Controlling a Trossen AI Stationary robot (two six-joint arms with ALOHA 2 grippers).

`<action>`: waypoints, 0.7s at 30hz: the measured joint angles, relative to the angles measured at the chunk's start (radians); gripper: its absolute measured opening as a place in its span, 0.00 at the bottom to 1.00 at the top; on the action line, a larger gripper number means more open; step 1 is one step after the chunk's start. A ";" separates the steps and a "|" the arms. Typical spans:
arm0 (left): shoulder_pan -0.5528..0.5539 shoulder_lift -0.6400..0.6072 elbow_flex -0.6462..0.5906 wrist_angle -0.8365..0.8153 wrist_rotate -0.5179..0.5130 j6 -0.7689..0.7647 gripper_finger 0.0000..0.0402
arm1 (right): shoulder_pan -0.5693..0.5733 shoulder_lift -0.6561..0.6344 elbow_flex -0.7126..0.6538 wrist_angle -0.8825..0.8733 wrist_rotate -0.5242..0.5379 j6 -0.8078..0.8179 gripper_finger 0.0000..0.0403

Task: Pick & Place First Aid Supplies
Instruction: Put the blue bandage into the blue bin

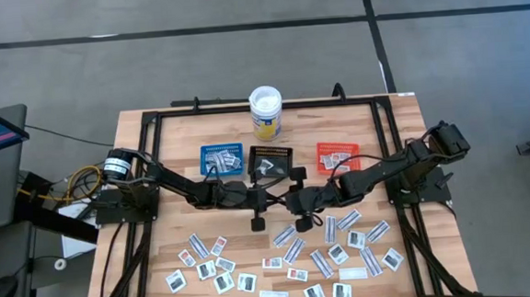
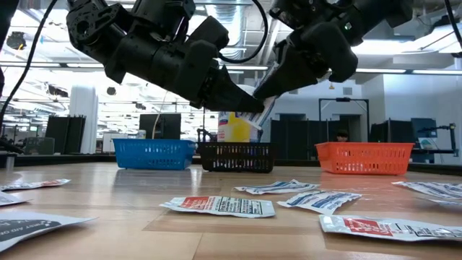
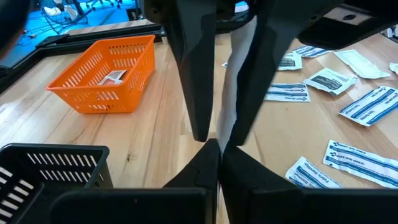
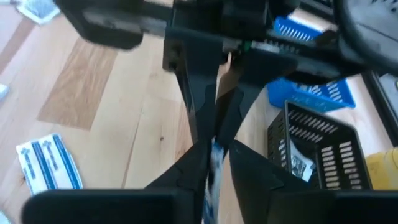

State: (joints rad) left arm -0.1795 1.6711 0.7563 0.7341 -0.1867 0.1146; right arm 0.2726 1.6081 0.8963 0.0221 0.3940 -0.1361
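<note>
A narrow white-and-blue packet [image 2: 265,108] hangs in the air in front of the black tray [image 1: 270,160], between my two grippers, which meet tip to tip over the middle of the table. My left gripper [image 3: 218,163] comes from the table's left and is shut on it. My right gripper [image 3: 219,138] comes from the right, slanting down. Its fingers stand slightly apart, with the packet [image 3: 239,81] between them. Many more first aid supplies [image 1: 299,257] lie flat on the near half of the table. My left gripper pinches one end of the packet [image 3: 225,134] between its two fingertips, coming nearly level from the table's left. The packet is lifted clear of the table and runs on from the fingertips, between the right gripper's fingers. Whether those fingers touch it, I cannot tell.
A blue tray [image 1: 221,158] and an orange tray [image 1: 336,155] stand beside the black one, each with packets inside. A white-lidded yellow tub [image 1: 265,112] stands at the far edge. A black frame [image 1: 153,128] runs around the tabletop.
</note>
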 joint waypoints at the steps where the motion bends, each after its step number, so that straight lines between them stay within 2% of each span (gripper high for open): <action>1: 0.000 0.000 0.000 0.000 0.000 0.000 0.02 | 0.000 0.000 0.000 0.009 0.000 -0.006 0.18; 5: 0.002 0.000 0.000 0.000 -0.001 0.000 0.02 | -0.001 0.000 0.000 0.013 0.000 -0.019 0.19; 10: 0.002 0.000 0.000 0.000 -0.001 0.000 0.03 | -0.001 0.000 0.000 -0.015 0.004 -0.023 0.03; 16: 0.003 0.000 0.000 0.001 -0.004 0.000 0.02 | 0.000 0.000 0.000 -0.024 0.029 -0.023 0.01; 21: 0.003 0.001 0.001 -0.002 -0.004 0.000 0.03 | 0.002 -0.001 0.000 -0.099 0.027 0.014 0.03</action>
State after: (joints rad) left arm -0.1768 1.6722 0.7570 0.7326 -0.1909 0.1146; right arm 0.2745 1.6072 0.8967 -0.0771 0.4210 -0.1221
